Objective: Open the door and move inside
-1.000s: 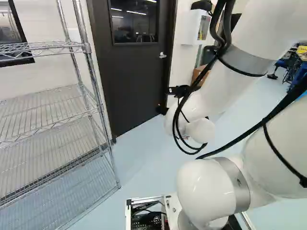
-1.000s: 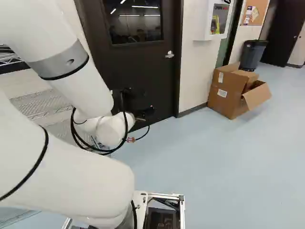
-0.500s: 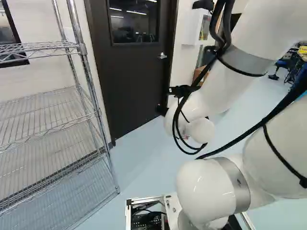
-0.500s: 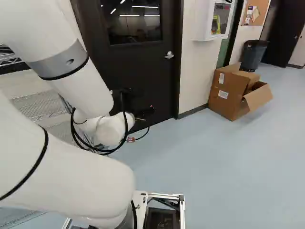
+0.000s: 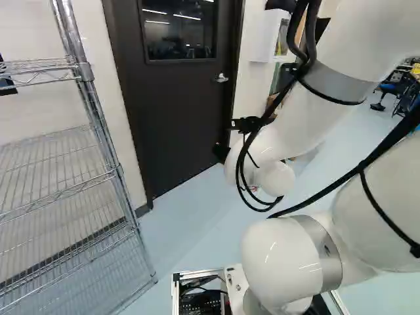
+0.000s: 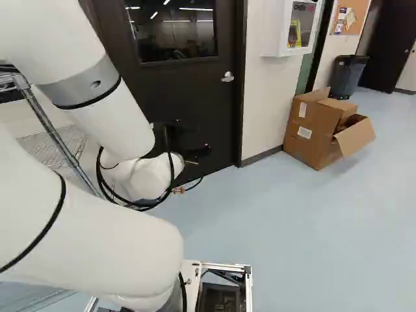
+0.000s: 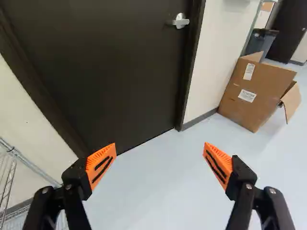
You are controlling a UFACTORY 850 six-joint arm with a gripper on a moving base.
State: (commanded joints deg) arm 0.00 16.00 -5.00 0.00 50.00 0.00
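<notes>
The door stands closed ahead of the arm, its handle untouched.
The handle is on the door's right side in both base views, below the window; the gripper is lower than it. In the wrist view, the gripper's fingers are spread wide, orange pads well apart, with nothing held between them. A wire rack is at the left of the left base view. Right of the door in the right base view, an open carton sits by the wall, near a dark bin.
</notes>
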